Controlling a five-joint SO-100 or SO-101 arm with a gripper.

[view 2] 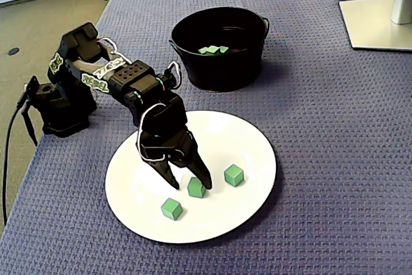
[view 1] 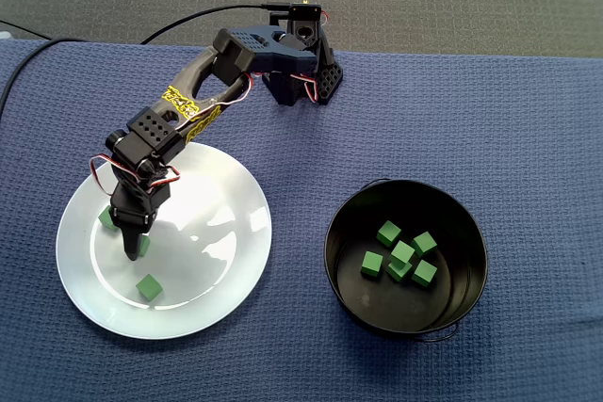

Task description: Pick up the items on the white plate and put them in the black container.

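Hovering my fingers [view 2: 197, 167] low over the white plate [view 2: 257, 140], spread open and empty. Middle green cube [view 2: 196, 189] sits pretty much between the tips, closer to the right-hand one in a fixed view, so I'd guess just drop a bit and squeeze.

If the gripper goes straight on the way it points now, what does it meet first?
Probably the middle green cube, at the tips of the open gripper; otherwise the white plate beneath. Depth is unclear.
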